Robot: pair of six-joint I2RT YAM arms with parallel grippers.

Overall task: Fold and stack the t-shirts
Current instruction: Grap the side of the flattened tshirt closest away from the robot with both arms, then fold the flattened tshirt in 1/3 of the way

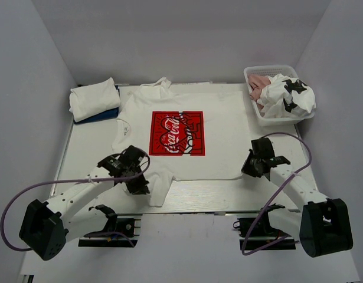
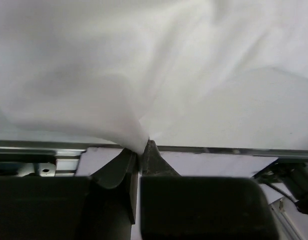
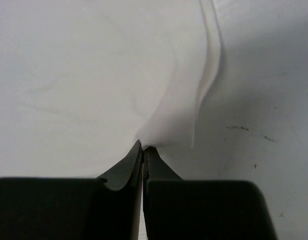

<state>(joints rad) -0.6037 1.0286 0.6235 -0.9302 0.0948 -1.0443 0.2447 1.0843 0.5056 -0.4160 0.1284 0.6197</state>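
The red-print t-shirt (image 1: 178, 132) lies flat on the tabletop (image 1: 228, 197); left tool (image 2: 143, 149) and right tool (image 3: 143, 148) each pinch its near edge shut, likely to fold it toward the far edge.

A white plastic lattice basket (image 1: 267, 68) sits at the two o'clock corner of the pale worktop (image 1: 87, 147), close to the three o'clock wall. Plain grey-white walls (image 1: 169, 35) enclose the worktop at nine, twelve and three o'clock. A metal rail (image 1: 187, 210) edges it at six o'clock.
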